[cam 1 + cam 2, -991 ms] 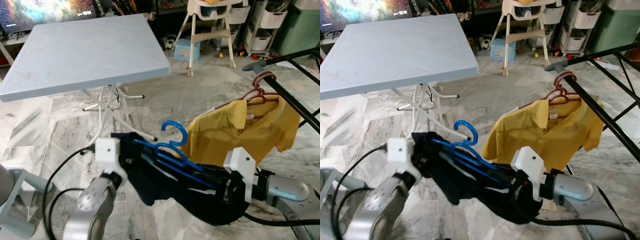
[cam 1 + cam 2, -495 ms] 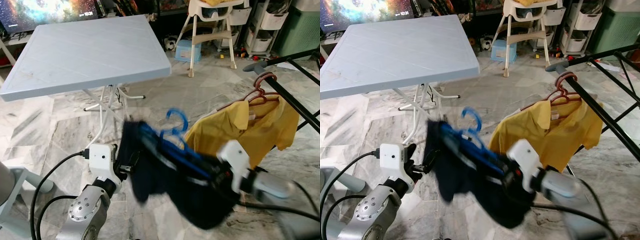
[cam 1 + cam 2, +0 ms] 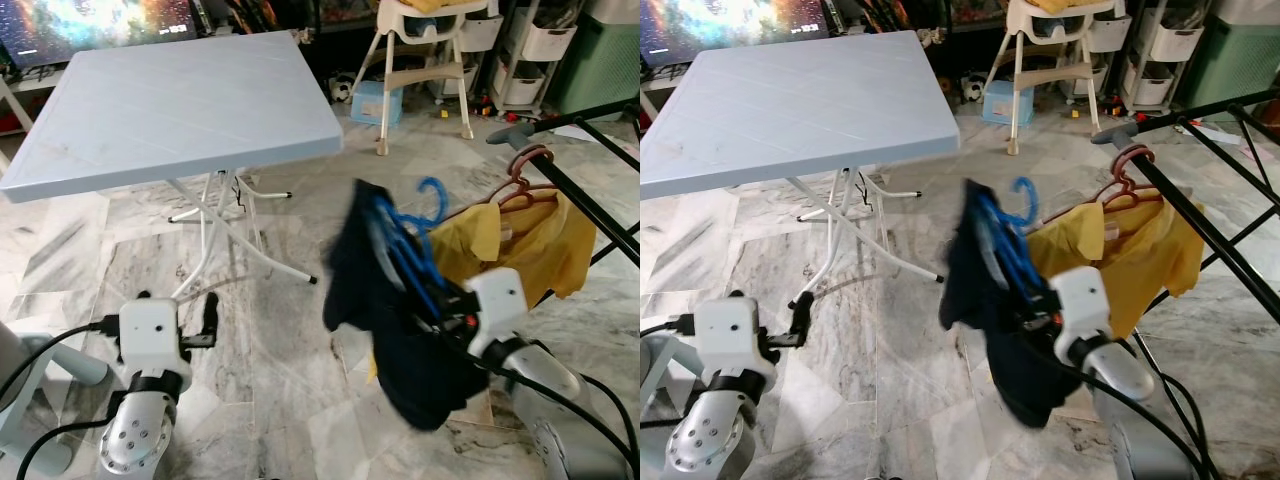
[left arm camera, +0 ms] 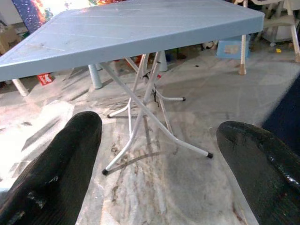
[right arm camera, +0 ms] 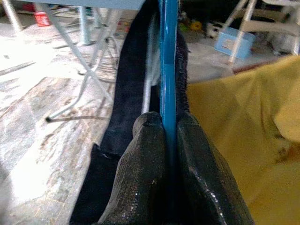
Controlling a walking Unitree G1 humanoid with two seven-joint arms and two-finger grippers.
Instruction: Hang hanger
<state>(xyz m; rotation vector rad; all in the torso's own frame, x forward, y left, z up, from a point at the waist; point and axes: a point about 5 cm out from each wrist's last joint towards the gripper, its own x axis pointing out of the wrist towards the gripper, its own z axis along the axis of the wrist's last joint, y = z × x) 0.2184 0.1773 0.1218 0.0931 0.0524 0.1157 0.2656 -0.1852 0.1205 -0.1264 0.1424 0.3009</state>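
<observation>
A marble-tiled floor [image 3: 270, 330] spreads under the whole scene. On it stands a pale blue folding desk [image 3: 180, 95] on thin white crossed legs, at the robot's left and ahead. At the right runs a black drying rack [image 3: 590, 205], one of its bars carrying a yellow polo shirt [image 3: 520, 245] on a reddish-brown hanger [image 3: 520, 175]. Behind, against the far wall, stand a white high chair [image 3: 425, 60] and a small blue box [image 3: 375, 98]. Just left of the yellow shirt, a dark navy garment [image 3: 385, 310] hangs draped on a blue hanger [image 3: 405, 240], which is tilted, its hook [image 3: 432, 192] uppermost and close beside the yellow shirt, apart from the rack bar. The right gripper [image 5: 165, 154] is clamped tight on the blue hanger's bar, its two black fingers [image 5: 145, 173] pressed to either side of the plastic, with dark cloth on one side and yellow cloth on the other. The left gripper [image 4: 159, 154] is held low over the floor at the robot's left, well apart from the garment, its fingers [image 4: 61, 159] spread wide and holding nothing, pointed toward the desk legs.
</observation>
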